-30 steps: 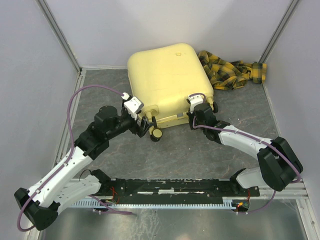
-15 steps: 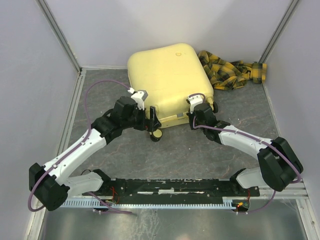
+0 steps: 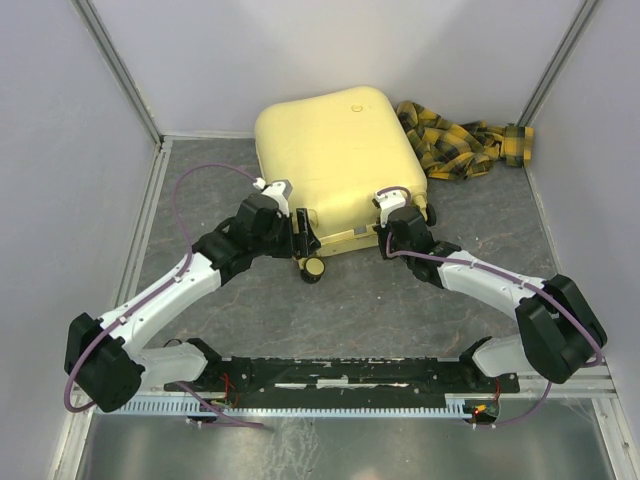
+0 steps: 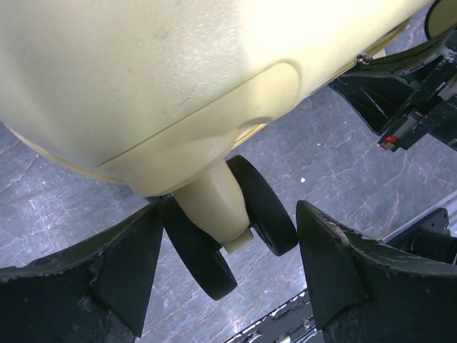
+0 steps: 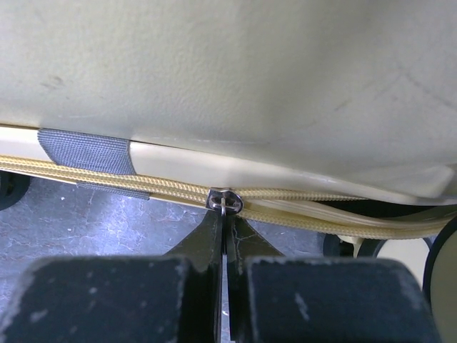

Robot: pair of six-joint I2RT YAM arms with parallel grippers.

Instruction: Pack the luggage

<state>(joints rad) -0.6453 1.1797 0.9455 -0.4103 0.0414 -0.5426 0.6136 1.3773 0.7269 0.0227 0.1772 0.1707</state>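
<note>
After the left gripper (image 3: 302, 236) swung in, open astride the suitcase (image 3: 335, 160) wheel (image 4: 260, 204), bracing seems set; right gripper (image 5: 226, 239) clenches the zipper pull (image 5: 224, 200).

Soft, even overhead light. The pale-yellow hard-shell suitcase (image 3: 335, 160) casts a faint shadow on the grey counter (image 3: 400, 300); its shell washes out close-up.

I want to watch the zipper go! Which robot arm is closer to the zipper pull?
Right. The right gripper has its jaws shut on the zipper pull; the left gripper sits at the luggage's corner wheel, jaws open either side of it.
</note>
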